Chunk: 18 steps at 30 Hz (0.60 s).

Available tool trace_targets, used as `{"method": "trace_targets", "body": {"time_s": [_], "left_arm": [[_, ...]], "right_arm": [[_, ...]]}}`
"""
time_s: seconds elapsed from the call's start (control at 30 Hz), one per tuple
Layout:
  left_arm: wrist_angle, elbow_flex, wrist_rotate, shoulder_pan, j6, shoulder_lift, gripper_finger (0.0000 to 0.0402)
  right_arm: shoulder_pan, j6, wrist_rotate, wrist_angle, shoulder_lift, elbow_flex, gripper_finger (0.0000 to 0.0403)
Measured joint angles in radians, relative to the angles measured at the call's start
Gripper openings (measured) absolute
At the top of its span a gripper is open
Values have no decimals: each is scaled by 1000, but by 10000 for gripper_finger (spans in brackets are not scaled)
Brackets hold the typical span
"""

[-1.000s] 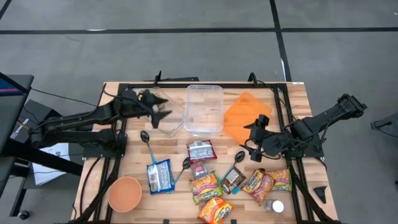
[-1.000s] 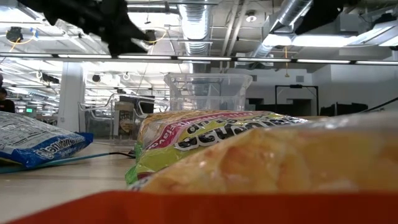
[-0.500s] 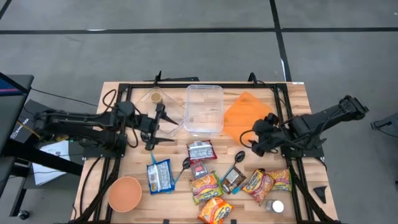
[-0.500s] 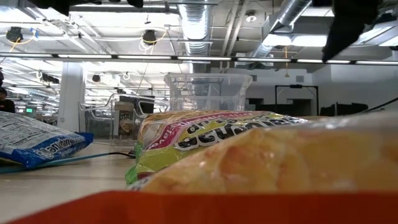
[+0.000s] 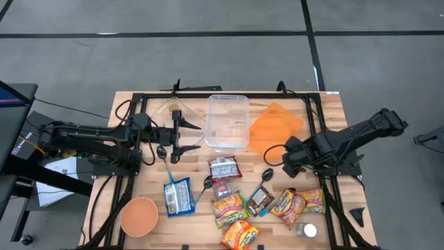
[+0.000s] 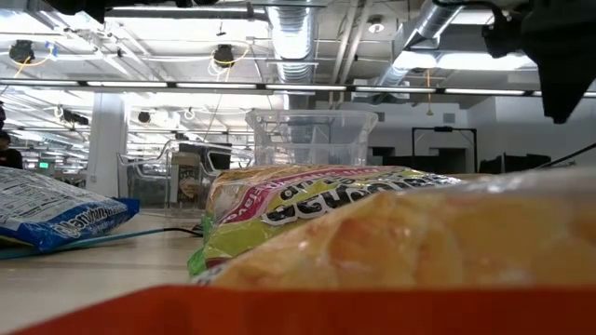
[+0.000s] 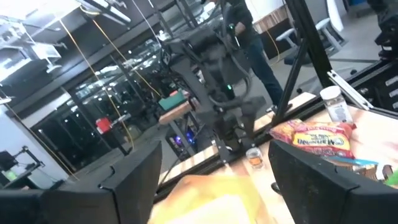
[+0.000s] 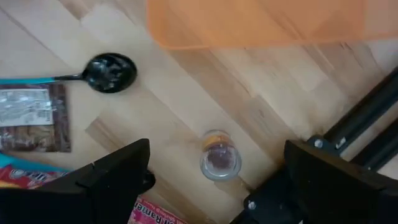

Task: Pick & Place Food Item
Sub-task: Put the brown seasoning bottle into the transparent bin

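Observation:
Several food packets lie flat on the near half of the table: a blue one, a silver-brown one and yellow-red noodle packs. A clear tub stands at the far middle. My left gripper hovers open and level just left of the tub, with nothing between its fingers. My right gripper points down, open, above a small glass jar that stands on the wood; the fingers stay clear of it.
An orange lid lies right of the tub. Black spoons, an orange bowl at the near left and a white-capped jar at the near right share the table. Black frame rails run along its sides.
My left gripper has risen and shifted a little toward the near side, rolled and levelled out, staying open. My right gripper has tipped over from slanting until it points down, rolled, and sunk a little, staying open. Nothing on the table has moved.

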Motion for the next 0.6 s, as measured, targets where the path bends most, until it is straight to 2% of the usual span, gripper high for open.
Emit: {"method": "trace_targets", "body": {"time_s": [0.3, 0.6], "left_arm": [[46, 0, -10, 0, 25, 0, 287], [55, 0, -10, 0, 25, 0, 287]], "right_arm": [[53, 120, -55, 63, 59, -157, 367], [115, 222, -56, 191, -39, -275, 367]]}}
